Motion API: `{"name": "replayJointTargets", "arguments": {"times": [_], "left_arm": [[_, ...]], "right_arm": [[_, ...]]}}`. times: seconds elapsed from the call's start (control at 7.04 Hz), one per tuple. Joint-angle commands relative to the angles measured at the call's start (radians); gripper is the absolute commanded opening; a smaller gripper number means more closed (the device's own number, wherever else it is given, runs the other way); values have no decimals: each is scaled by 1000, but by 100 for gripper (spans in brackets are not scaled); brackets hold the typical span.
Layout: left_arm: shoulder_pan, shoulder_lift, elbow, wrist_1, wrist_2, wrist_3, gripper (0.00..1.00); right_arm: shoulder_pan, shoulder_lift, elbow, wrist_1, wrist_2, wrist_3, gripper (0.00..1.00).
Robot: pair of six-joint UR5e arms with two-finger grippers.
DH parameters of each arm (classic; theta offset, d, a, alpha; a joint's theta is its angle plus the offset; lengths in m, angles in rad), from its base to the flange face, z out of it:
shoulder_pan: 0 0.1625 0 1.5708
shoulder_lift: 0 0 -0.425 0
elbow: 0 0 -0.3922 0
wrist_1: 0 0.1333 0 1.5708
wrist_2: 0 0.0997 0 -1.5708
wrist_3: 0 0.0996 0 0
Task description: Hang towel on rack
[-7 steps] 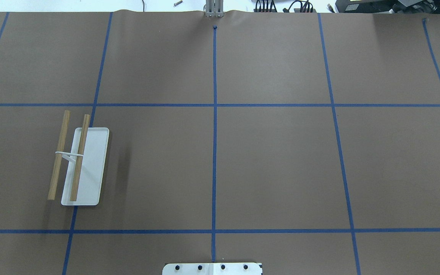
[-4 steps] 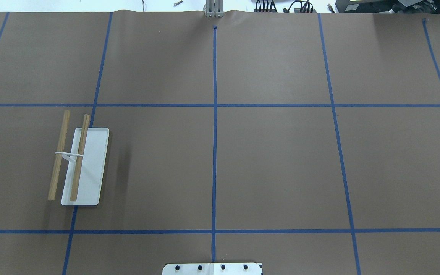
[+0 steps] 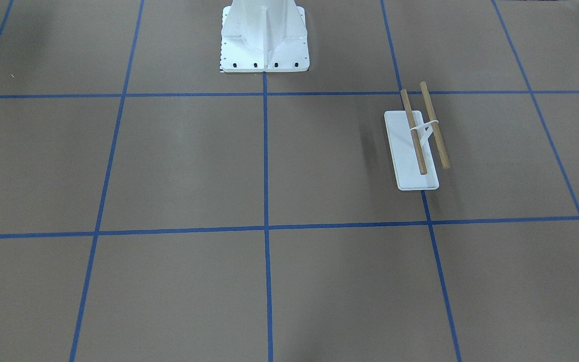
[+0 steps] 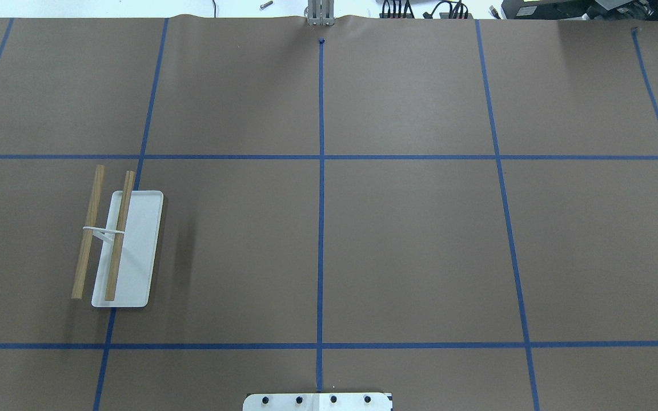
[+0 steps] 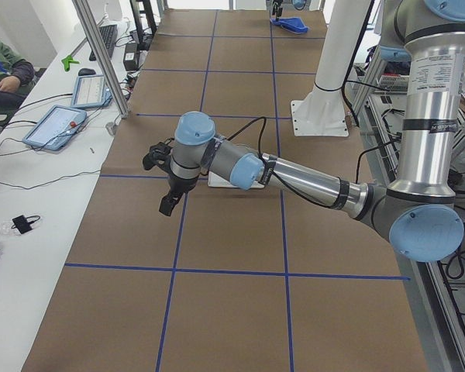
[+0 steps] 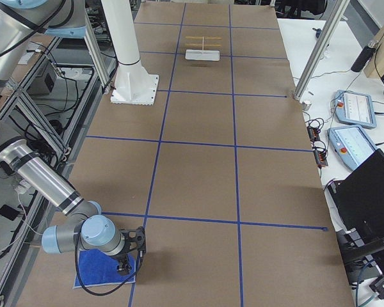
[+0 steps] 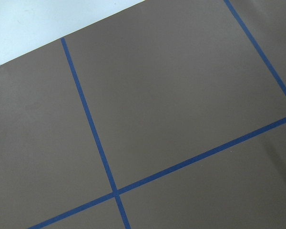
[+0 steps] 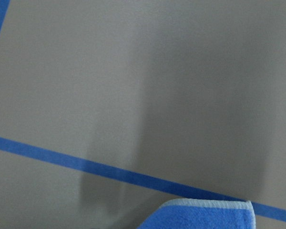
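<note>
Nothing has moved in the overhead view since a second ago. The rack (image 4: 117, 245) stands in the same spot on my left half of the table (image 4: 409, 240), both dowels bare.

The towel (image 6: 105, 268) lies flat, blue face up, at the table's right end on the edge nearest my base, well apart from the rack. My right claw (image 6: 129, 256) is low over one of its corners. My right wrist camera shows only that pale-edged corner beside a tape line (image 8: 109, 171) and no fingers, and this claw is spread, but I cannot tell whether it touches the cloth. My left claw (image 5: 167, 182) hangs above the table near the rack with no cloth in it. The side view does not let me judge how its jaws stand either.

I judge the task barely begun, since the towel is not yet lifted. I have yet to pinch it, raise it, carry it across the whole table and drape it over a dowel.
</note>
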Motion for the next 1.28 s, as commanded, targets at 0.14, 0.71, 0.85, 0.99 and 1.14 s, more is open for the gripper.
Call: {"name": "replayJointTargets", "arguments": {"times": [0.14,0.71,0.85,0.99,1.14], "left_arm": [[0,0,1,0,0,0,99],[0,0,-1,-14,0,0,99],[0,0,1,-14,0,0,99],[0,0,-1,-16,0,0,99],[-2,-2,-1,-16,0,0,99]], "right_arm": [[0,1,-8,0,3,-2,90],[-2,10,-19,-11,20,6,80],[-2,11,-20,-11,23,7,80],[-2,22,-26,-13,33,9,80],[-2,33,-38,-13,38,24,80]]}}
